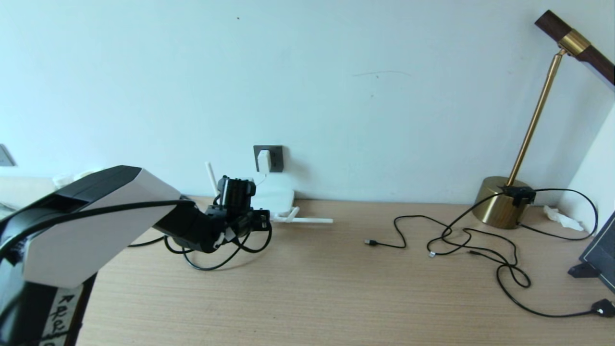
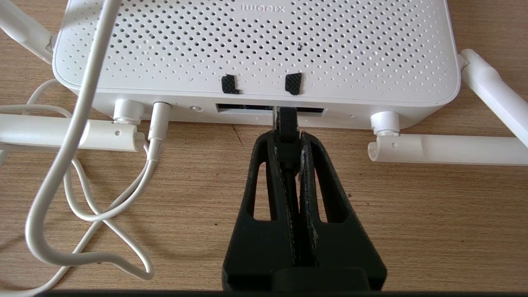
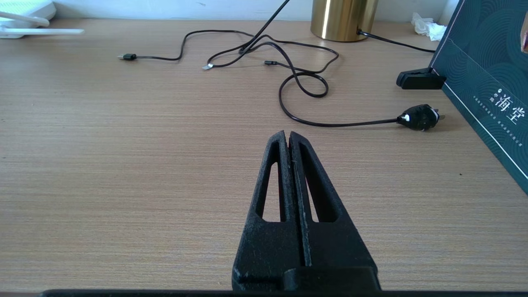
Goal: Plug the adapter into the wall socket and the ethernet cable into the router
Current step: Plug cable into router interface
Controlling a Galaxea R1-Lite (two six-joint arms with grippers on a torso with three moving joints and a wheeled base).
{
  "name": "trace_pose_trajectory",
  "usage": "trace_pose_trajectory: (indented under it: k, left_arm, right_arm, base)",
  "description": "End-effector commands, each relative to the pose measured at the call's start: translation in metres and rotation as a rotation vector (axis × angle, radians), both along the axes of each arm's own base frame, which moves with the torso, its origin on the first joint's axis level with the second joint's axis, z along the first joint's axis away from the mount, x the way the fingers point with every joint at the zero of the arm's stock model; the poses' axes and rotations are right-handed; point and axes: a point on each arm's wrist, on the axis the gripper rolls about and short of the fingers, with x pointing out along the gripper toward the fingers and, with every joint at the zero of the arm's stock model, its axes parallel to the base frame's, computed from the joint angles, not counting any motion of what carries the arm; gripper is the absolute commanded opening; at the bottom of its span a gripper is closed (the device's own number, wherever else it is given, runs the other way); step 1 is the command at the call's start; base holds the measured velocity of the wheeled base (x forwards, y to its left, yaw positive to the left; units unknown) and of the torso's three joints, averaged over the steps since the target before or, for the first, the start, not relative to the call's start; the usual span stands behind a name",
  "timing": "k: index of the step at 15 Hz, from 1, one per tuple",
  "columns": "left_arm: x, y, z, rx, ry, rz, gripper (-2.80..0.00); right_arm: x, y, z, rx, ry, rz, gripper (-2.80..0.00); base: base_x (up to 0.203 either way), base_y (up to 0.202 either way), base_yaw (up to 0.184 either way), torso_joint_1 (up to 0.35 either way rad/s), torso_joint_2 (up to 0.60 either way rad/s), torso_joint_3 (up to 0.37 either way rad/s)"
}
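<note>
The white router (image 2: 255, 49) lies flat against the wall, its stick antennas (image 2: 445, 148) folded out on the table. My left gripper (image 2: 287, 138) is shut on the black plug of the ethernet cable (image 2: 284, 119), and the plug's tip sits in the dark port slot on the router's front edge. In the head view the left gripper (image 1: 257, 218) is right at the router (image 1: 276, 198), with the black cable (image 1: 211, 265) looping behind it. The white adapter (image 1: 264, 161) sits in the dark-grey wall socket (image 1: 276, 158); its thin white cord (image 2: 78, 136) runs to the router. My right gripper (image 3: 288, 135) hovers shut and empty over bare table.
A brass lamp (image 1: 499, 206) stands at the back right with thin black USB cables (image 1: 461, 235) sprawled in front of it and a black plug (image 3: 418, 117). A dark green box (image 3: 486, 82) stands at the right edge, with a crumpled tissue (image 1: 559, 216) behind it.
</note>
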Motion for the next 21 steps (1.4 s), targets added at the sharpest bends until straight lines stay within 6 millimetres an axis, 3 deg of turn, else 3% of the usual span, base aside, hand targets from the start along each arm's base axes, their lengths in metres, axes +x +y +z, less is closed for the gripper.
trace_pose_trajectory:
  k: [1,21]
  left_arm:
    - [0.0004,0.0000,-0.0023,0.000,0.003,0.001,-2.80]
    - [-0.0038,0.0007,-0.0047,0.003,0.017,0.002,-2.80]
  right_arm:
    - [0.0001,0.0000,-0.0001,0.000,0.002,0.000,-2.80]
    - [0.0001,0.0000,-0.0001,0.000,0.002,-0.001,-2.80]
  base:
    - [0.000,0.000,0.000,0.000,0.00,0.000]
    - [0.000,0.000,0.000,0.000,0.00,0.000]
